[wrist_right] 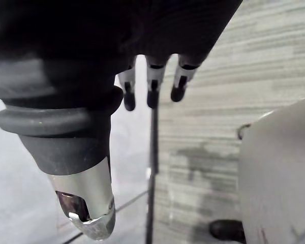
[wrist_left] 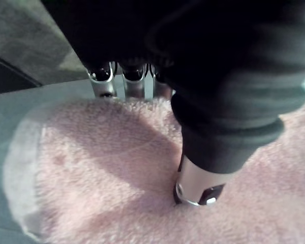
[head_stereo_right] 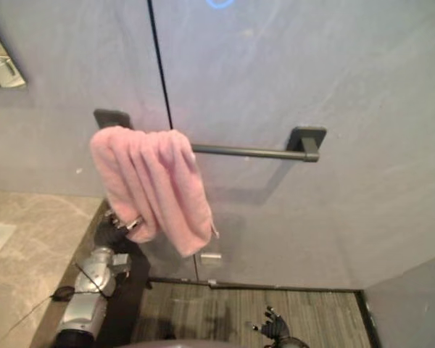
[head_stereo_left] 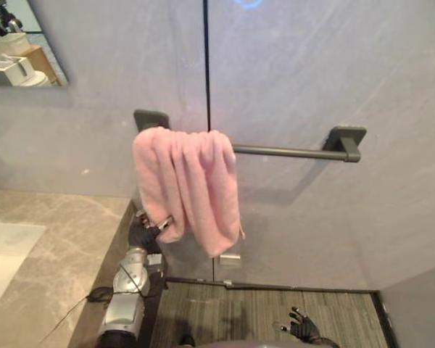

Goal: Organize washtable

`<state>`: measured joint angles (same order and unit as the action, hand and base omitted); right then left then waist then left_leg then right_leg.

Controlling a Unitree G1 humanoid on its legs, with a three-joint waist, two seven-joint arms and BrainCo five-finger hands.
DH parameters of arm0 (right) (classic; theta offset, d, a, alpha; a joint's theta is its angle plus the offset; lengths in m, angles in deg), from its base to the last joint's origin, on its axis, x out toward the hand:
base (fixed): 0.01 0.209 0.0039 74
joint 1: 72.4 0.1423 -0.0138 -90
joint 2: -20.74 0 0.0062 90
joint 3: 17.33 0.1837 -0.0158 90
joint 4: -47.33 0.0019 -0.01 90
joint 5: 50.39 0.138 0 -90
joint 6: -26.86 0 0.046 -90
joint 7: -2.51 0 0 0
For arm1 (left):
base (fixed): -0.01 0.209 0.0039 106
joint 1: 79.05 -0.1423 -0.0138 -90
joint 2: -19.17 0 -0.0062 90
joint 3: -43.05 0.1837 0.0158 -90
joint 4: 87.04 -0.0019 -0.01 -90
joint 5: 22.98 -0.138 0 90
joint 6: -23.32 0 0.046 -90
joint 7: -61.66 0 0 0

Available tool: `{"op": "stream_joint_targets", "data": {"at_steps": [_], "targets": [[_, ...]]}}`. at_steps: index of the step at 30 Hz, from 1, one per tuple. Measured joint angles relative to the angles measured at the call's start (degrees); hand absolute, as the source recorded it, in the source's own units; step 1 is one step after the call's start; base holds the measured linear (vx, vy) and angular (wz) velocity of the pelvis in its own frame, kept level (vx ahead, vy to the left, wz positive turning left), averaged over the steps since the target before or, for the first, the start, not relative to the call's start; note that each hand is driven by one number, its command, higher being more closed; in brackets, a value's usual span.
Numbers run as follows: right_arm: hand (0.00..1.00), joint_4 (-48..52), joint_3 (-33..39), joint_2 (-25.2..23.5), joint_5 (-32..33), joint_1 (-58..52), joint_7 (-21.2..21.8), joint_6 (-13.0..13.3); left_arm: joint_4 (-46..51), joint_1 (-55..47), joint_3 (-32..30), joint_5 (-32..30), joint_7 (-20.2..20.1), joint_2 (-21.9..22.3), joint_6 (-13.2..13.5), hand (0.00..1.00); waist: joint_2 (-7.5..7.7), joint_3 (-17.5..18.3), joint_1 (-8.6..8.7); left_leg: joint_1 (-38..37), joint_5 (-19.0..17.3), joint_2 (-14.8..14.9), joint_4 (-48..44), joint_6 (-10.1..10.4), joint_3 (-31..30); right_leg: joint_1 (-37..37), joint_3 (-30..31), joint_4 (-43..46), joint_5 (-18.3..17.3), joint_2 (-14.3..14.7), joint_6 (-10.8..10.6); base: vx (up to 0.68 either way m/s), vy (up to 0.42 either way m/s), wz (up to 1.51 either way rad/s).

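Pink terry towel point(head_stereo_left: 192, 181) hangs bunched in folds over the left end of a dark grey metal towel bar point(head_stereo_left: 283, 151), which is fixed to a pale grey smooth wall point(head_stereo_left: 312, 72); we note the rest of the bar to the right of the cloth is bare up to its far bracket. A thin dark vertical joint in the wall runs down behind the cloth. We find the left robot hand point(head_stereo_left: 151, 230) raised to the lower left corner of the pink terry towel and closed on it: in the left wrist view its thumb point(wrist_left: 198, 183) presses into the near face of the pile while its fingers point(wrist_left: 134, 84) pass behind the cloth's edge, so the corner is pinched between them. We find the right robot hand point(head_stereo_left: 304, 328) low and well apart from the towel, above a grey striped floor point(head_stereo_left: 254, 308), its fingers point(wrist_right: 152, 91) spread and relaxed, holding nothing. A beige marble-patterned vanity countertop point(head_stereo_left: 65, 239) lies to the left, below the towel's level, its edge just beside the left arm. A wall mirror point(head_stereo_left: 18, 43) sits at the upper left; what it reflects is too small for us to identify.
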<state>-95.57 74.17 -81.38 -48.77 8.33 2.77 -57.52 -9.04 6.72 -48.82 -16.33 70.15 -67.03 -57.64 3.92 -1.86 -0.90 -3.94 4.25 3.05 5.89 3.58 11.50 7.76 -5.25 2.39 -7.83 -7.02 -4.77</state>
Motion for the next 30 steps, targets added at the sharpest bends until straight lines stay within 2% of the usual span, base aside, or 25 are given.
{"op": "stream_joint_targets", "data": {"at_steps": [3,12,18,22,25,30], "targets": [[0.0,1.3,1.0,0.7,0.1,0.4,-0.1,0.0,0.0,0.9,0.0,0.0,-0.3,-0.4,0.0,1.0,-0.06,0.0,0.09,-0.3,-0.1,0.0,0.0,0.0,0.2,0.0,1.0,-0.6,0.6,0.0,0.1,-0.02,-0.001,-0.17],[0.0,25.6,4.5,2.1,0.1,-0.2,-1.6,0.9,0.2,1.6,-0.6,0.0,-0.8,-1.1,0.0,1.0,-0.16,-0.1,1.05,-0.6,-0.3,0.0,0.0,-0.1,1.2,-0.9,2.9,-0.5,1.1,-0.1,0.1,-0.05,0.007,-0.09],[0.0,32.4,4.1,2.3,-0.1,-0.1,-1.2,2.0,0.4,1.6,-1.0,0.0,-0.8,-2.5,0.2,1.0,-0.24,-0.1,1.58,-0.5,-0.3,0.0,-0.3,-0.1,1.1,-1.3,3.5,-0.6,1.3,-0.1,-0.1,0.0,-0.005,-0.05],[0.0,36.8,-0.2,5.6,-0.1,0.1,0.3,3.1,0.4,1.9,-0.9,0.0,-0.8,-2.9,0.2,1.0,-0.36,-0.2,1.86,0.0,-0.4,0.0,-0.4,-0.1,-0.1,-2.1,4.0,-0.8,2.0,-0.1,-0.4,0.0,-0.009,-0.1],[0.0,39.1,-2.6,6.6,-0.1,0.2,1.6,3.3,0.4,2.4,-0.6,0.0,-0.8,-3.6,0.3,1.0,-0.5,-0.3,1.82,0.0,-0.4,0.0,-0.4,-0.1,-0.4,-2.1,3.9,-0.7,2.0,-0.1,-0.4,0.0,0.0,0.0],[0.0,43.7,-7.3,9.1,-0.1,0.9,3.7,5.1,2.2,2.9,0.1,0.0,-0.8,-3.9,0.3,1.0,-1.07,-0.4,1.77,0.3,-0.4,0.0,-0.4,-0.1,-0.4,-3.0,4.6,-0.4,2.3,-0.1,-0.6,-0.05,-0.001,-0.05]]}}
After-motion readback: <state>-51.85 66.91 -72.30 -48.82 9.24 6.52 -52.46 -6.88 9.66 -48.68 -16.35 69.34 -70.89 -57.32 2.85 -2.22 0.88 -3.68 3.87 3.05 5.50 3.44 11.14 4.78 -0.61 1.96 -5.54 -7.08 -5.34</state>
